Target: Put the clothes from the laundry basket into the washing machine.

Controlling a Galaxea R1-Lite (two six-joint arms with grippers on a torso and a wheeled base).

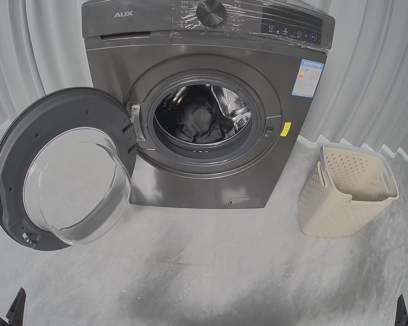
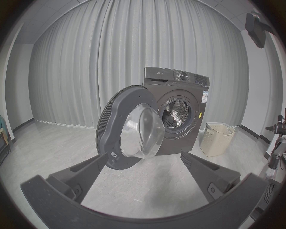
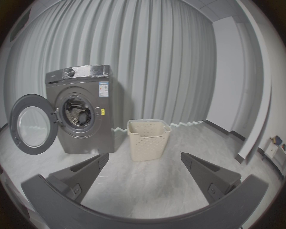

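Washer at 12 o'clock, door flung wide toward 9. Basket at 3, on the floor, apparently bare. Dark clothes heaped in the drum. Left end effector at 7, right end effector at 5: both spread, empty. Likely unfinished; check basket's bottom, avoid the door.

Your left gripper sits low, jaws spread wide. Ahead you see the washing machine with its door swung fully open (glass bowl bulging toward you). Dark clothes lie low in the drum. The beige laundry basket stands on the floor just beside the machine, on the side away from the door; it looks empty.
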